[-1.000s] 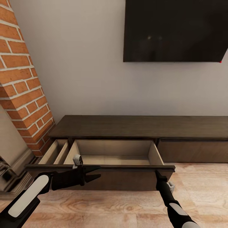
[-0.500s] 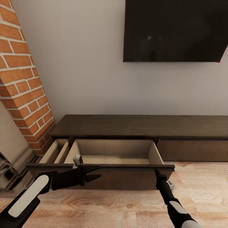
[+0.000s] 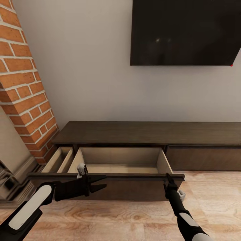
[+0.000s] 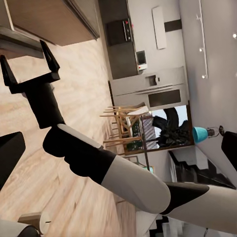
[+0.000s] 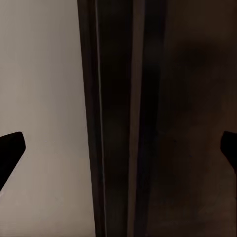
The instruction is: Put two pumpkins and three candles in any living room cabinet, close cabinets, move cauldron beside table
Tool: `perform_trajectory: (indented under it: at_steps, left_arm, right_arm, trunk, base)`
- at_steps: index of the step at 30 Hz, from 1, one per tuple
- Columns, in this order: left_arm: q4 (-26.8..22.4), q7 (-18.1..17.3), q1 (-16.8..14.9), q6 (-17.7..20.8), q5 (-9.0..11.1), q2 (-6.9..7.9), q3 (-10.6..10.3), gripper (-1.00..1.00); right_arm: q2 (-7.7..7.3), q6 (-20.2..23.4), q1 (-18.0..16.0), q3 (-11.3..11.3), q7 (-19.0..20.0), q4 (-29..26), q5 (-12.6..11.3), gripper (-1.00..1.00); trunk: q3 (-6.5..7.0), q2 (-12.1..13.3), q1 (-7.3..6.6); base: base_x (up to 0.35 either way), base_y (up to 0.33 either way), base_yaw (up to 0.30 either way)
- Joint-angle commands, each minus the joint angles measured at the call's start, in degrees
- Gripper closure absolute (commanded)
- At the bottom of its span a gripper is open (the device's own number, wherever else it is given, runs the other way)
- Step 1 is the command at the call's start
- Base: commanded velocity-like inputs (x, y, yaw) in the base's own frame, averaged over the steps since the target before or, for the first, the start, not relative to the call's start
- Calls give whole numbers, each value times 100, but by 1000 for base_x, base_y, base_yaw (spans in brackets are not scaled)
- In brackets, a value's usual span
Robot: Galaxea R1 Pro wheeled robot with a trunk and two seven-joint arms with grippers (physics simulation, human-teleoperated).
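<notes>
Light wood-plank floor (image 3: 127, 217) runs under the long low dark-brown wooden cabinet (image 3: 147, 133), whose left drawer front (image 3: 107, 176) is pulled out. Spread wide, the right gripper (image 4: 29, 66) straddles that front's top edge; the left gripper (image 3: 102, 183) hovers released just before it.

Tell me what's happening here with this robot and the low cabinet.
The robot faces the long dark cabinet, whose left drawer is pulled out and looks empty. Its right claw is open, its fingers straddling the top edge of the drawer front. The left claw hangs open in front of the drawer, holding nothing.
</notes>
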Motion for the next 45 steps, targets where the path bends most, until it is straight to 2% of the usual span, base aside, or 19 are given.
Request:
perform_trajectory:
  at_steps: [1,7,22,28,37,45]
  left_arm:
    - [3,-43,-5,2,-28,4,-9,-100]
    - [3,-43,-5,3,-28,-2,-9,-100]
    - [3,-43,-5,3,-28,-5,-6,-100]
    - [3,-40,-5,2,-36,-5,-6,-100]
    - [3,-22,-5,3,-39,-7,-1,-100]
    - [3,-17,-5,8,-37,-16,4,-100]
  right_arm:
    - [-1,60,-3,-6,18,5,-59,-100]
    - [-1,60,-3,-6,15,5,-59,-100]
    - [-10,79,-3,-6,8,5,-59,-100]
    - [-17,495,-3,0,5,5,-53,-100]
    - [-25,1549,-3,17,-6,18,-51,-100]
    - [-26,1731,-3,50,-43,78,16,-100]
  trunk:
    - [-5,-2,-1]
    - [-5,-2,-1]
    - [-5,-2,-1]
    - [-5,-2,-1]
    - [-5,-2,-1]
    - [150,7,-19]
  base:
    - [0,0,0]
    - [-62,0,0]
    - [-229,0,0]
    - [-117,0,0]
    - [-13,0,0]
    - [0,0,0]
